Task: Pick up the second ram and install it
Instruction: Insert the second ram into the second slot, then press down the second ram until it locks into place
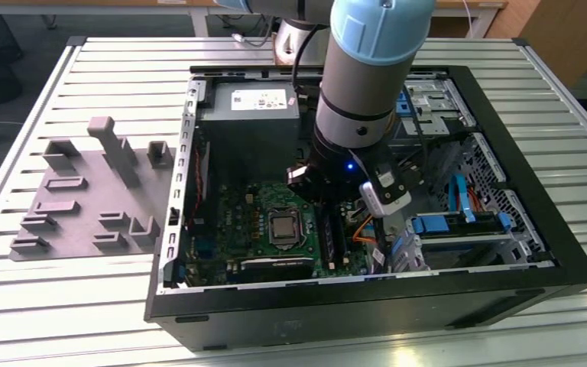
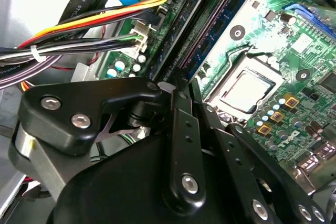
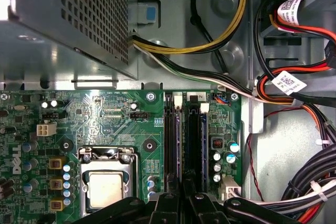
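1. The black metal computer case [image 1: 375,300] lies open on the slatted aluminium table [image 1: 100,69]. The grey moulded plastic holder tray [image 1: 89,191] sits beside it, towards the exterior view's left edge of the table.
2. A white printed label [image 1: 257,99] is stuck on the grey perforated steel power supply box [image 3: 68,19]. 2 more white printed tags [image 3: 289,82] wrap the cable bundle. Their writing is too small to read.
3. The glossy green motherboard [image 3: 105,114] carries 1 square silver processor [image 3: 107,188] in a metal frame and 3 small yellow square parts [image 3: 56,184] in a row.
4. The black jointed gripper [image 3: 184,205] hangs inside the case, directly over the long black slot rails [image 3: 195,145] at the motherboard's edge nearest the cables. I cannot tell how wide the claw stands or whether it grips anything.
5. The second ram [image 3: 178,145], a thin blue-green board seen edge-on, stands along the slot rails right under the gripper.
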You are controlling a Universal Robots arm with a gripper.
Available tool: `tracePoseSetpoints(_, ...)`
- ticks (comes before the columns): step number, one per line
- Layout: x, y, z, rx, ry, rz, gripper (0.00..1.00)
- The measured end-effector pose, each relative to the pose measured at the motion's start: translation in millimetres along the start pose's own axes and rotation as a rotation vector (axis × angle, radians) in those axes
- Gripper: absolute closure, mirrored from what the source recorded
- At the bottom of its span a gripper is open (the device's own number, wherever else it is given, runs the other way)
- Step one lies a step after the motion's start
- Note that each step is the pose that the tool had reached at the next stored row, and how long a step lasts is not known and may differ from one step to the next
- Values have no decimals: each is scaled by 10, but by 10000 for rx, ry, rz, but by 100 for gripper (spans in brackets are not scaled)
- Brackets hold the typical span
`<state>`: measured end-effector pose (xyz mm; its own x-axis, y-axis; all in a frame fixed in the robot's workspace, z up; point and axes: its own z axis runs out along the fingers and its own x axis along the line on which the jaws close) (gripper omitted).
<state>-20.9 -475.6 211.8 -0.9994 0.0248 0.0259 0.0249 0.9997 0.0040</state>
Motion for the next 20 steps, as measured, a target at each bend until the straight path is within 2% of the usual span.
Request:
tracePoseSetpoints(3, 0, 0, 1, -1, -1, 0, 85)
tracePoseSetpoints(4, 0, 0, 1, -1, 0, 0, 79)
tracePoseSetpoints(9, 0, 0, -6, -1, 0, 0, 79)
tracePoseSetpoints(15, 4, 1, -139, -1, 1, 0, 79)
tracePoseSetpoints(18, 5, 1, -175, 0, 1, 0, 79)
tracePoseSetpoints(19, 4, 1, -176, -3, 0, 0, 80)
tracePoseSetpoints(20, 5, 1, -177, -4, 1, 0, 87)
